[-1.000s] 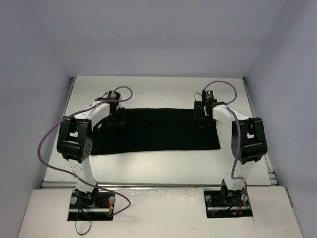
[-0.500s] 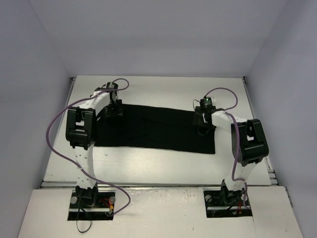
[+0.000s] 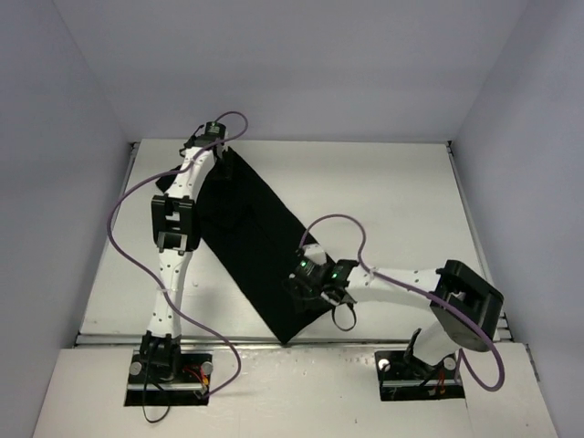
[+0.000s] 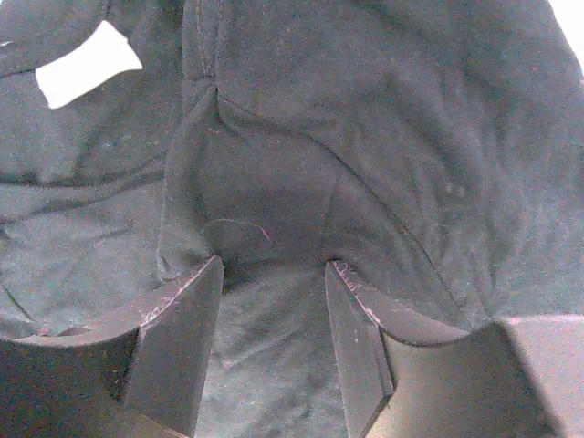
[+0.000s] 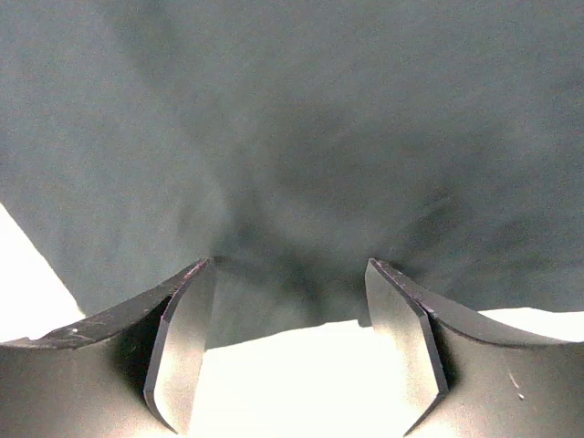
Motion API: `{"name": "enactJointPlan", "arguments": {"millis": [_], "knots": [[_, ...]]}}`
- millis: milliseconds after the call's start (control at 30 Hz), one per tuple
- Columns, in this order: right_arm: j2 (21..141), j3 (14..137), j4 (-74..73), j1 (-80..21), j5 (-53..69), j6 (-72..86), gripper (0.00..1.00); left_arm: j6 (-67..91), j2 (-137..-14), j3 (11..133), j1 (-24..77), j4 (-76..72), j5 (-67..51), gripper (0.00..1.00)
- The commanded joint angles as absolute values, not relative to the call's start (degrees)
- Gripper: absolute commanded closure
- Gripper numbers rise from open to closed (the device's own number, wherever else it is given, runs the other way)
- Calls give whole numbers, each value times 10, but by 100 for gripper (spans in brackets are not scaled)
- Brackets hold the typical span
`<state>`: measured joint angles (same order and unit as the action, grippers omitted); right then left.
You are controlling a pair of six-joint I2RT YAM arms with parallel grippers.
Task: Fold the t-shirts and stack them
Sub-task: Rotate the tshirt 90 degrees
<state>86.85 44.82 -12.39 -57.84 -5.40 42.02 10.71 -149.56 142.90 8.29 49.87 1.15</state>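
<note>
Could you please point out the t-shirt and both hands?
t-shirt (image 3: 251,235): top view, middle of the cloth.
left hand (image 4: 274,266): left wrist view, between its fingertips.
right hand (image 5: 289,265): right wrist view, between its fingertips.

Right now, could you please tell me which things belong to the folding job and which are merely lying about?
Job: black t-shirt, left pincer, right pincer.
Merely there: purple cables, table.

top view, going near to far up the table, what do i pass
right gripper → middle of the black t-shirt → left gripper → bare far strip of the table
</note>
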Motion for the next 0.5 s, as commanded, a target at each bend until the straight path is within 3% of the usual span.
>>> {"name": "enactJointPlan", "arguments": {"millis": [0,133,267,467], "knots": [[870,547,-170,-662,-52,445,36,30,-1488,1516,154,492,3,51],[854,625,-202,-652,-89,364,36,33,-1391,1501,156,489,34,42],[843,674,-214,-588,-112,244,33,58,-1261,1392,146,484,77,36],[904,686,-211,-490,-98,115,27,137,-1188,1224,151,475,93,35]]}}
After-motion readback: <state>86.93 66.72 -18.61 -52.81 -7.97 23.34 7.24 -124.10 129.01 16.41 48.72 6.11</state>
